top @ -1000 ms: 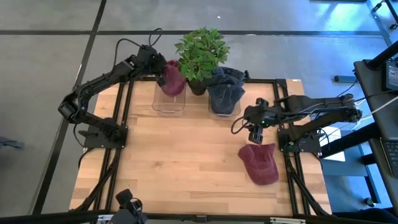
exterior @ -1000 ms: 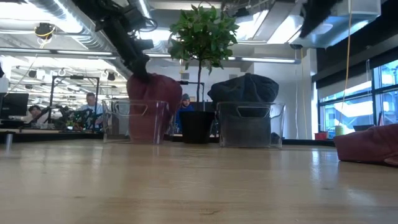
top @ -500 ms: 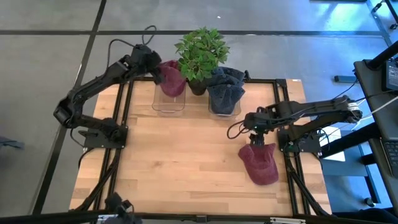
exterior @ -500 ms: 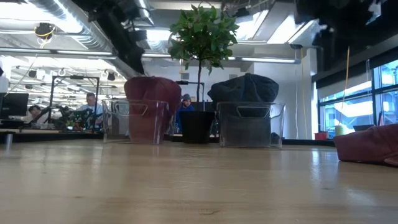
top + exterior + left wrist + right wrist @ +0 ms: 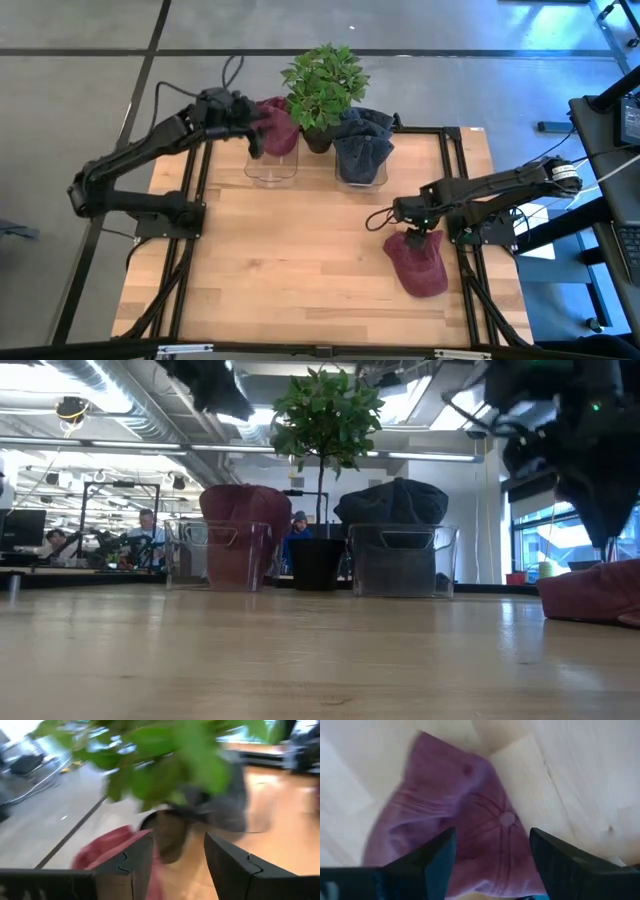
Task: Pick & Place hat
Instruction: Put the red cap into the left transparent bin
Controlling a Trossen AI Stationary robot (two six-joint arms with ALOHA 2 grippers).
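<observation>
A maroon hat (image 5: 420,265) lies flat on the table near its right edge, also visible as the hat (image 5: 470,825) and the hat (image 5: 598,592). My right gripper (image 5: 414,228) hovers open just above it, pointing down, with its fingers either side of the crown (image 5: 507,817). Another red hat (image 5: 276,124) sits in the left clear bin (image 5: 270,172), bulging above its rim. My left gripper (image 5: 252,136) is open, to the left of that hat and apart from it; in its wrist view the gripper (image 5: 175,865) faces the plant.
A potted plant (image 5: 322,85) stands at the far edge between the two bins. The right clear bin (image 5: 360,178) holds a heap of dark blue hats (image 5: 362,138). Bare wood lies across the table's middle and near left (image 5: 260,270). People sit in the room beyond (image 5: 148,525).
My left gripper has come off the red hat and drawn back up; the hat has settled in the left bin. My right gripper has moved toward the near edge and down, until it is just over the maroon hat.
</observation>
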